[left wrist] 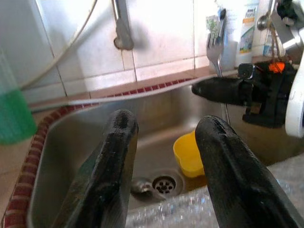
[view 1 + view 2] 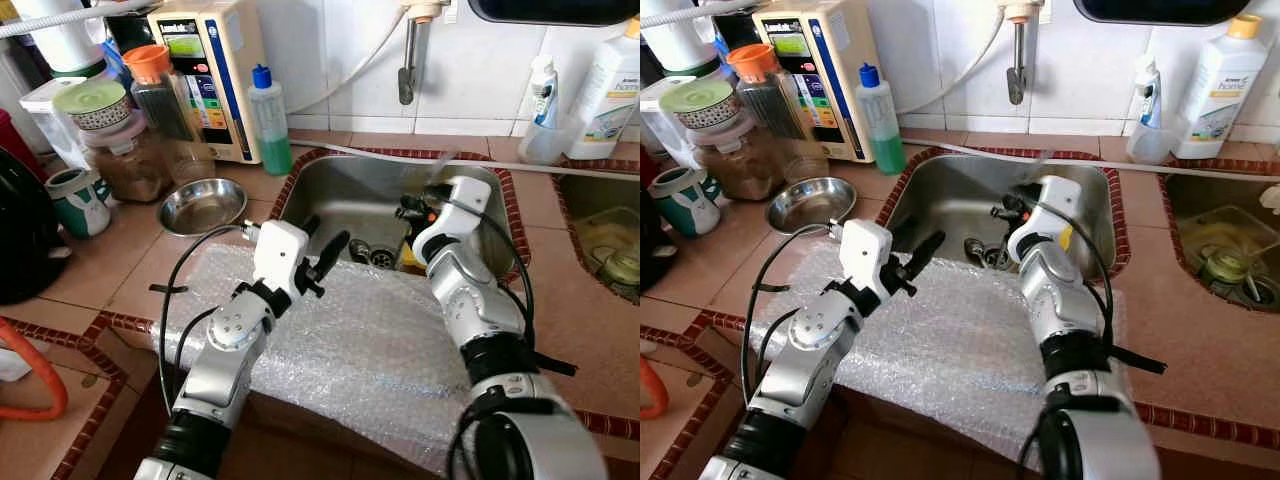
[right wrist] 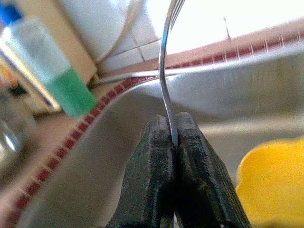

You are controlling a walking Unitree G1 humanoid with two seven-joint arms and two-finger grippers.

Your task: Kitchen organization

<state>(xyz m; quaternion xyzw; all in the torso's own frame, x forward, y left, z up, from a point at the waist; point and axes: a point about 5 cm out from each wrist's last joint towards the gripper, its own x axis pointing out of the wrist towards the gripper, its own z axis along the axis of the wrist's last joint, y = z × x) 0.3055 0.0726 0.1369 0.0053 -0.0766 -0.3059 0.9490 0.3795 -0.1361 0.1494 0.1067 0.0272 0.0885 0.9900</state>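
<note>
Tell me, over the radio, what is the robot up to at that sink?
Right gripper shut on a fork, held upright over the sink. Left gripper open, empty, at the sink's near edge. Yellow cup by the drain.

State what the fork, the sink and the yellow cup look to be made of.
Fork, pinched in the right gripper: polished metal, likely stainless steel, thin and mirror-bright.
Sink: brushed stainless steel, with a dull grey sheen.
Yellow cup: probably plastic, opaque with a uniform matte colour.
</note>
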